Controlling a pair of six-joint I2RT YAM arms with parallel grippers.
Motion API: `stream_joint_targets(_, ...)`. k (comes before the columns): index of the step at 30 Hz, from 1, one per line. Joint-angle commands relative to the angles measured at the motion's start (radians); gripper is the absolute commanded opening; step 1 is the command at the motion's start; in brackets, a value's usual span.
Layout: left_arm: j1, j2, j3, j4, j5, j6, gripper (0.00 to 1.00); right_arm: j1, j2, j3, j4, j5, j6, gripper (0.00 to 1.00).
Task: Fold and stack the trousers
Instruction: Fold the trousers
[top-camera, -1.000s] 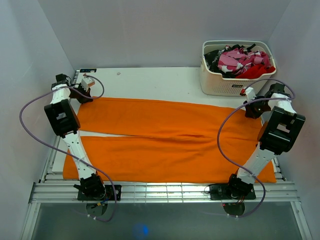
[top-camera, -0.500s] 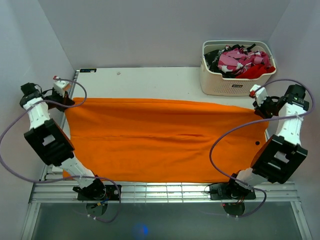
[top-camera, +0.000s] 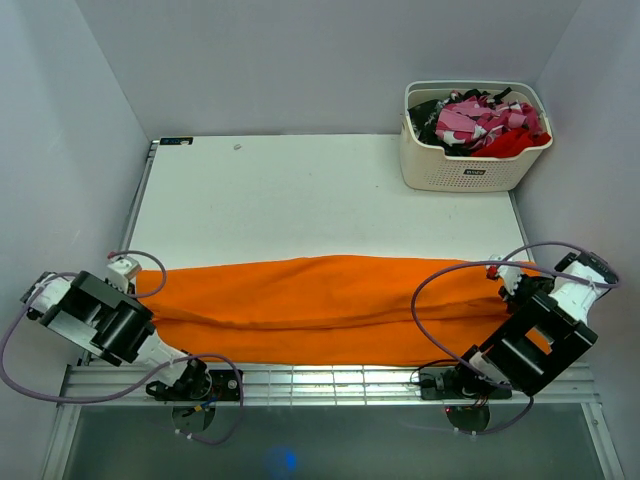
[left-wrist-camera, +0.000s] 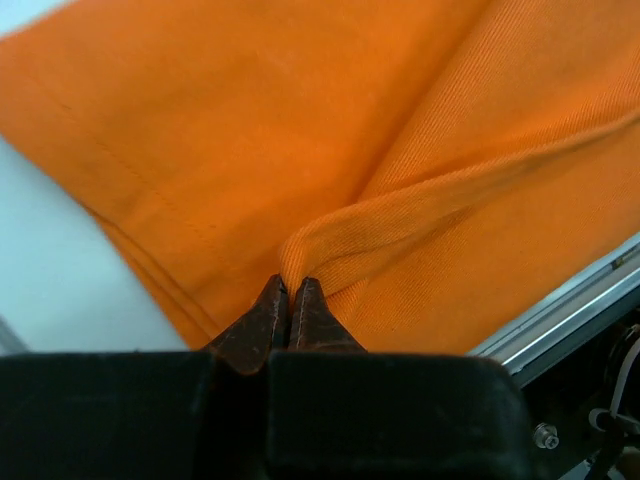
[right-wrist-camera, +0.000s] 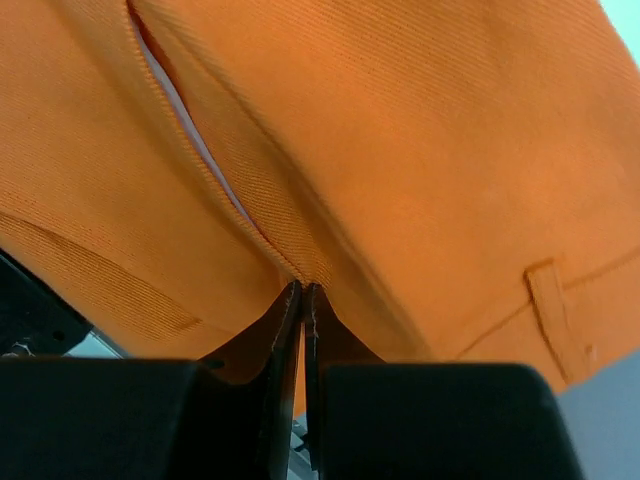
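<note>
On table (top-camera: 300, 200), trousers (top-camera: 320, 305) (basket label (top-camera: 472, 171) illegible)

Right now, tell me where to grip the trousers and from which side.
Grip the trousers at their short ends, one from the left, one from the right. They lie as a long narrow band along the near edge of the table, so the ends should lift cleanly. The left gripper and right gripper are shut on folded edges.

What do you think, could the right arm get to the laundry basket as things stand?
Probably not yet: the right gripper is shut on the trousers, though nothing stands between it and the basket.
</note>
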Motion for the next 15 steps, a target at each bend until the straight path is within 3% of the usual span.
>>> stream_joint_targets(1, -0.008, 0.011, -0.06, 0.127, -0.125, 0.003, 0.0, 0.005, 0.017, -0.067, 0.085, 0.101, -0.05, 0.08)
stream_joint_targets(7, -0.139, 0.098, -0.093, 0.397, -0.183, -0.264, 0.0, 0.099, 0.136, -0.093, 0.255, 0.122, 0.177, 0.08)
stream_joint_targets(15, -0.344, 0.232, 0.076, 0.583, -0.173, -0.648, 0.0, 0.211, 0.331, 0.126, 0.337, 0.07, 0.423, 0.08)
